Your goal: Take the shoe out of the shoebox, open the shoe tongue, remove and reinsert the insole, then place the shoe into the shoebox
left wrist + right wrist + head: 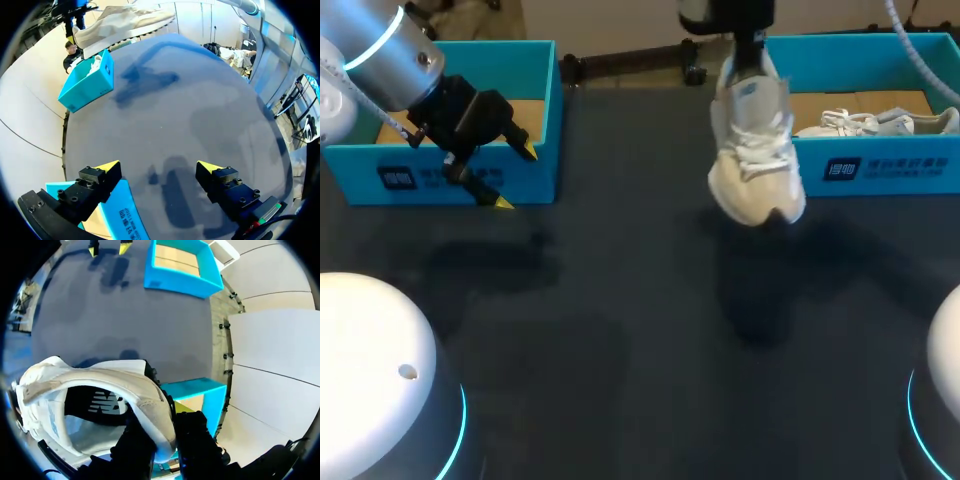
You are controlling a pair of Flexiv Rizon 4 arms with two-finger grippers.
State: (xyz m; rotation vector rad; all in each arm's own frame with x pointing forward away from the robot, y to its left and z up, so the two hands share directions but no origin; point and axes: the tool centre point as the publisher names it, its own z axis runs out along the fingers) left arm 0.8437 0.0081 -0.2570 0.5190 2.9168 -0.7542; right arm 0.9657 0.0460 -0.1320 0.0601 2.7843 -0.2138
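Observation:
A white laced shoe point(755, 150) hangs toe-down above the dark table, just left of the right blue shoebox point(880, 165). My right gripper point(748, 58) comes in from the far edge and is shut on its heel. In the right wrist view the black fingers point(195, 437) pinch the heel collar of the shoe point(90, 390), its opening facing the camera. A second white shoe point(880, 122) lies in the right shoebox. My left gripper point(515, 176) stands open in front of the left blue box point(470, 185), holding nothing; its yellow tips point(107, 166) are wide apart.
The left blue box point(182, 267) shows only a cardboard floor. The right shoebox point(87, 82) stands far to the right of the left gripper. Dark table surface point(640, 330) spreads between the boxes. White arm bases point(370, 370) sit at both near corners.

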